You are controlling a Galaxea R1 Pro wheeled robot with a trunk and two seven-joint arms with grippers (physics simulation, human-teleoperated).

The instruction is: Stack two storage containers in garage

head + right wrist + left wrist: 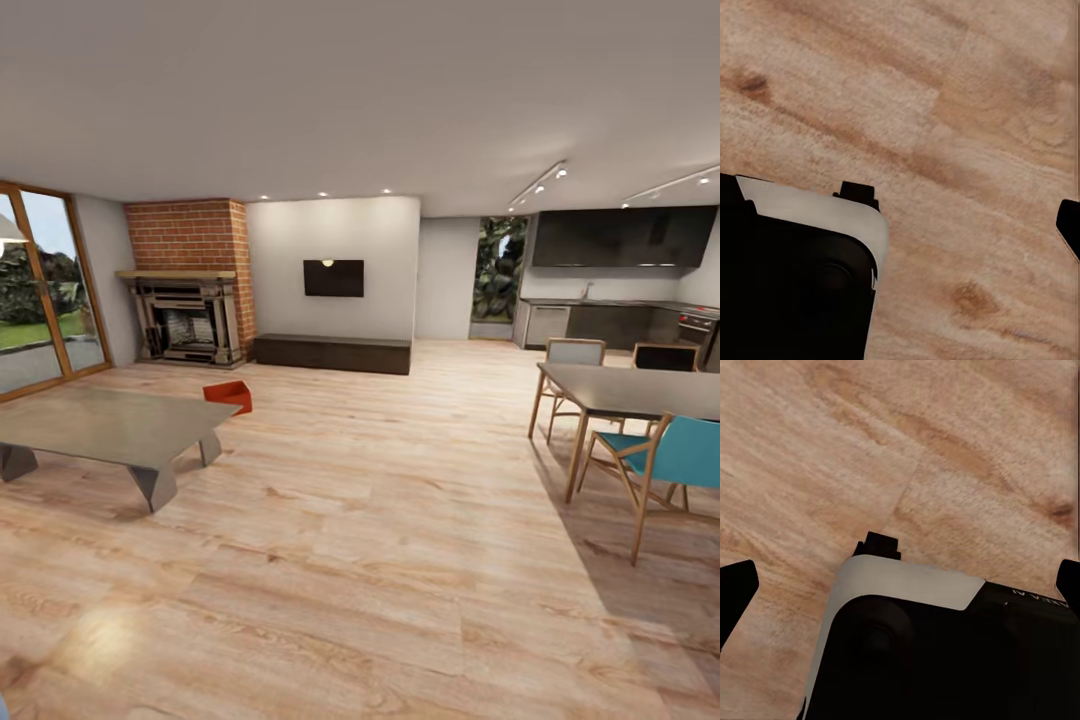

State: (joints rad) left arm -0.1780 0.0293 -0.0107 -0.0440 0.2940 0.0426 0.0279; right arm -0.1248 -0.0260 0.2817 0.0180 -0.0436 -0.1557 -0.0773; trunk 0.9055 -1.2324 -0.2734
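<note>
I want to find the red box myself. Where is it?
Look for the brick fireplace at the far left. In front of it stands a low grey coffee table; the storage container sits on the wood floor behind its right corner, the room's one orange-red thing.

Lighting: we record bright, even daylight from the glass doors (pixel 40 285) at left, recessed ceiling spots (pixel 322 194), soft shadows under the dining table (pixel 640 392), mild blur throughout, stretched frame edges.

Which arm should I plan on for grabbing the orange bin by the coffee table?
Left, tentatively. The storage container sits far off on the wood floor, left of centre beyond the coffee table. Both wrist views look down at bare planks, so neither arm reaches yet; drive closer first.
</note>
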